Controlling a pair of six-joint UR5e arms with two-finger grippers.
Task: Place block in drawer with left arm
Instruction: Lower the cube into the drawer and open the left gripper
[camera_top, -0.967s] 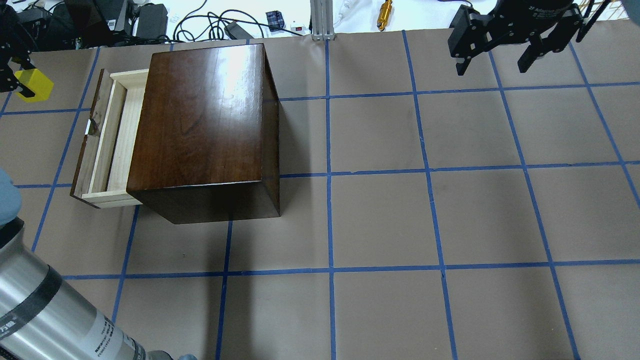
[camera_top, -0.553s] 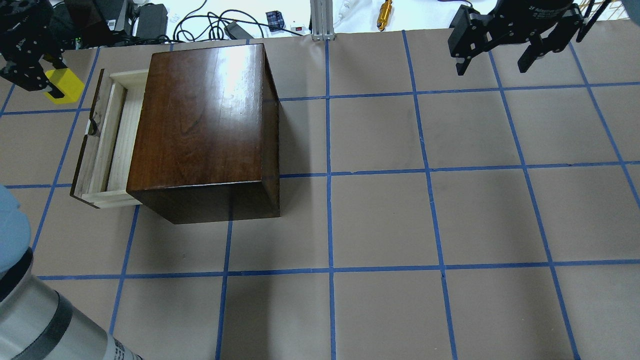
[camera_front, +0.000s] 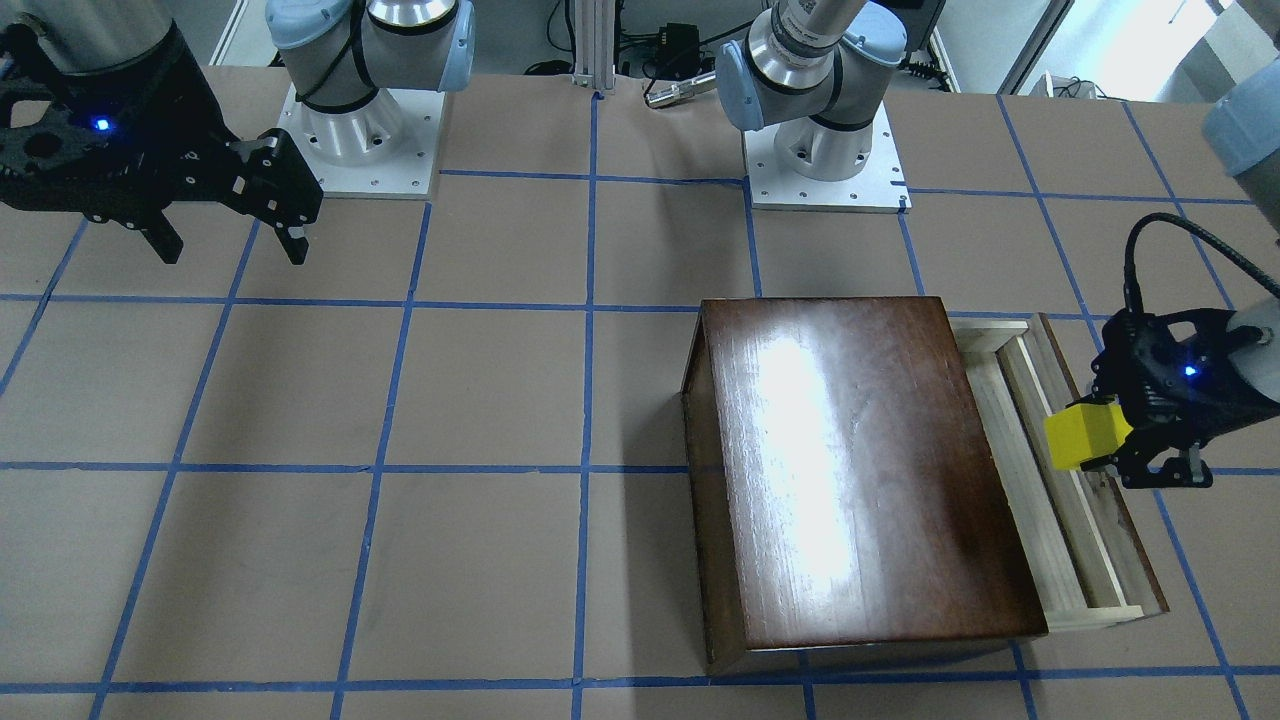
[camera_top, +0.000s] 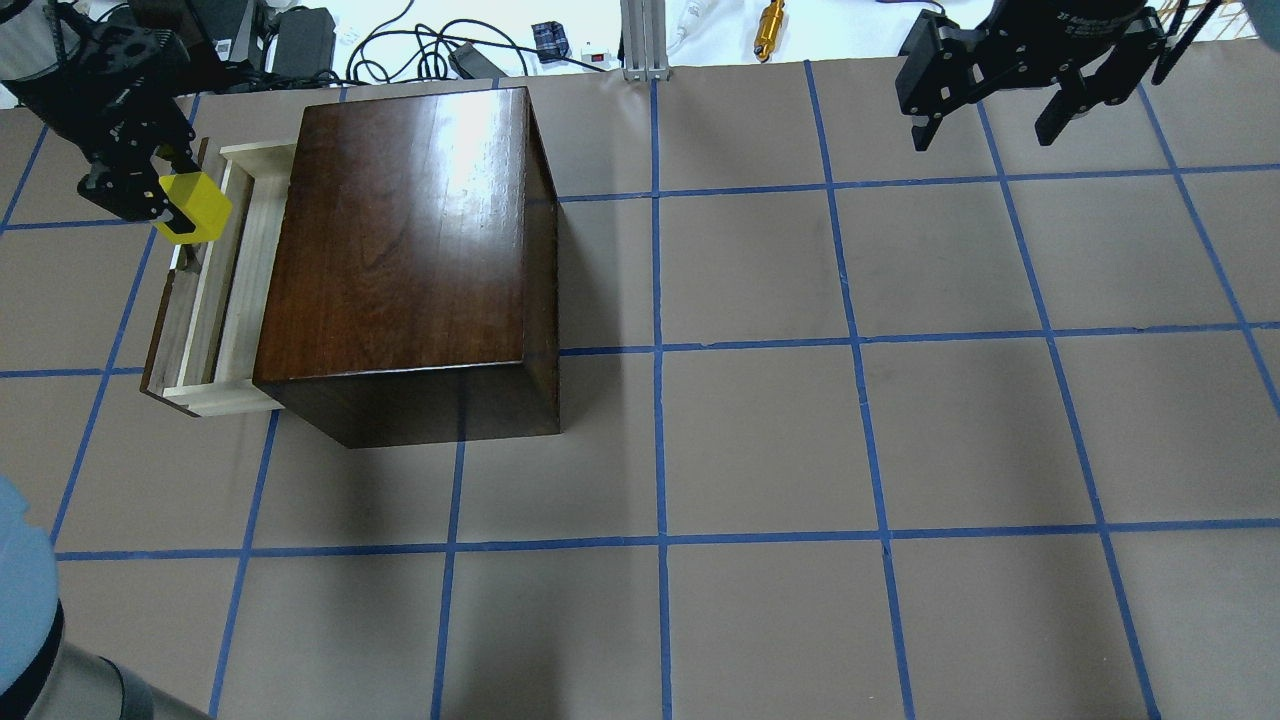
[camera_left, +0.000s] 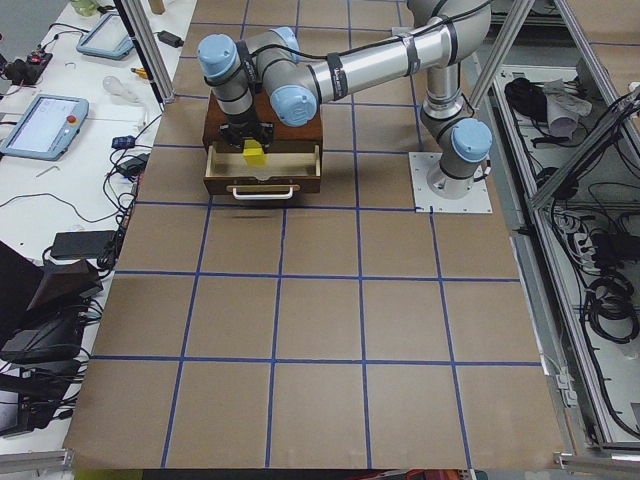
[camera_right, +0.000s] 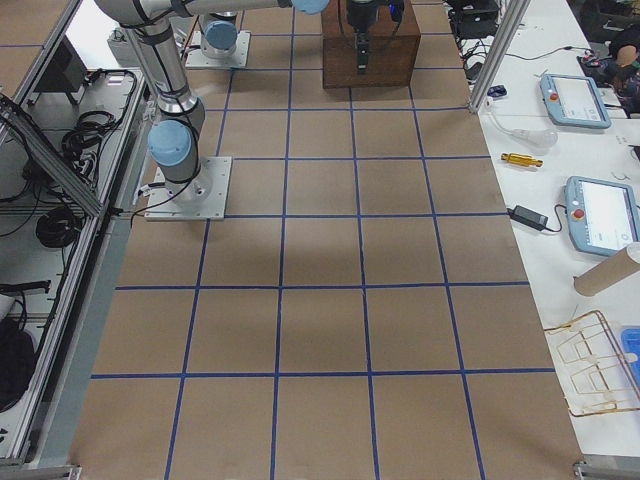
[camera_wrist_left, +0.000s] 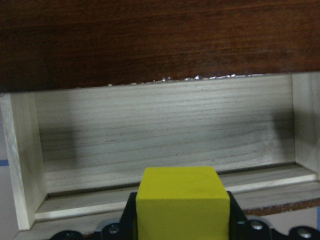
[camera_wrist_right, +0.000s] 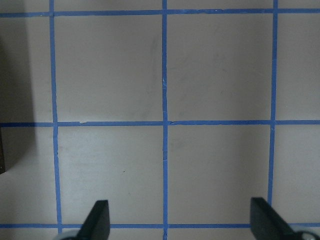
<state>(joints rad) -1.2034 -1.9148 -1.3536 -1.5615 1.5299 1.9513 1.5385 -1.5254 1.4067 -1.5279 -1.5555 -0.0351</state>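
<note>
My left gripper (camera_top: 165, 200) is shut on the small yellow block (camera_top: 196, 207) and holds it just above the front panel of the open drawer (camera_top: 232, 300). The drawer is pulled out to the left of the dark-brown wooden box (camera_top: 410, 230). In the front-facing view the block (camera_front: 1084, 436) sits over the drawer's outer rim (camera_front: 1100, 560). The left wrist view shows the block (camera_wrist_left: 180, 200) at the bottom, with the drawer's bare pale floor (camera_wrist_left: 165, 130) beyond it. My right gripper (camera_top: 985, 135) hangs open and empty at the far right.
Brown paper with a blue tape grid (camera_top: 760, 440) covers the table. Cables, power bricks and a brass part (camera_top: 770, 28) lie past the far edge. The arm bases (camera_front: 825, 150) stand on white plates. Tablets (camera_left: 40, 125) lie on a side bench.
My left gripper has carried the yellow block from the table's left edge rightward to above the drawer's front. The right gripper has not moved.
</note>
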